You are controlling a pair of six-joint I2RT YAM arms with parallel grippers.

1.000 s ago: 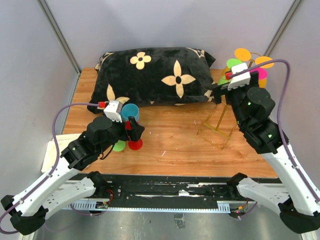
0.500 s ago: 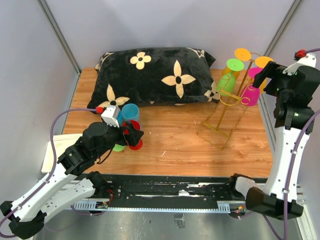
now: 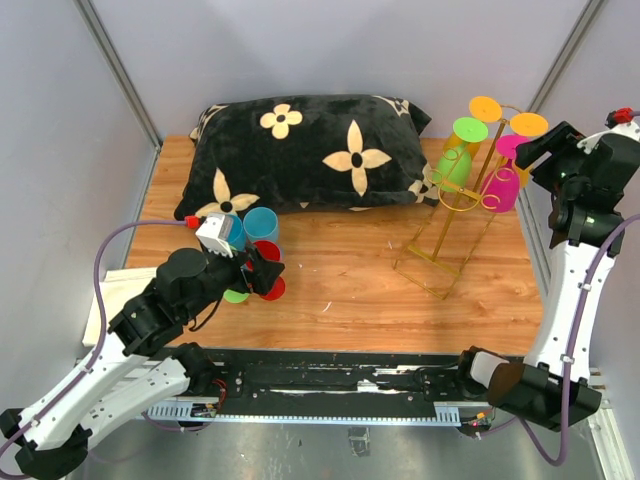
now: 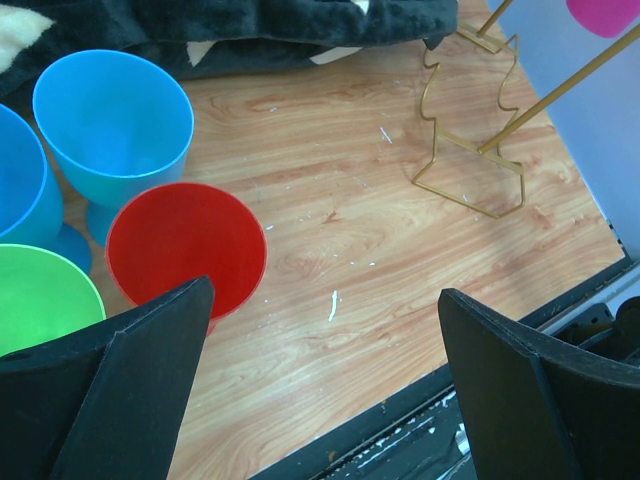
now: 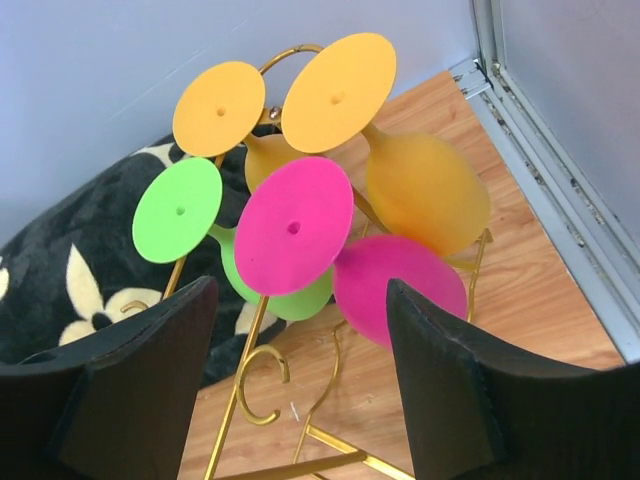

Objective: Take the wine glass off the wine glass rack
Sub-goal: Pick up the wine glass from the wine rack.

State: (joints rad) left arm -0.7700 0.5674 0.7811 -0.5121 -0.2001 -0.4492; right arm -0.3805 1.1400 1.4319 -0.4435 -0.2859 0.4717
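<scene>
Hanging bowl-down from the curled hook arms of the wine glass rack (image 3: 462, 205), at the far right of the tabletop (image 3: 340, 260), are four glasses: two orange, one green, and the pink wine glass (image 5: 400, 290), which is nearest the right gripper (image 3: 538, 150). That gripper hovers beside the rack's top with its jaws apart and nothing between them, not touching any glass.

The pink glass looks like frosted coloured plastic, so it is probably light, stiff and smooth rather than brittle, though the material cannot be confirmed from here. Its flat round foot faces the wrist camera and hides the stem. The bowl is wide and rounded and may slip under a pinch. The stem just under the foot seems the surer place to take hold, with the glass then slid outward along its hook. The rack is thin wire and likely light, so a sideways pull could drag or tip it, and the neighbouring glasses hang close by.

The left gripper (image 4: 325, 290) is wide open and empty above a red cup (image 4: 187, 250) and other cups, well apart from the rack.
</scene>
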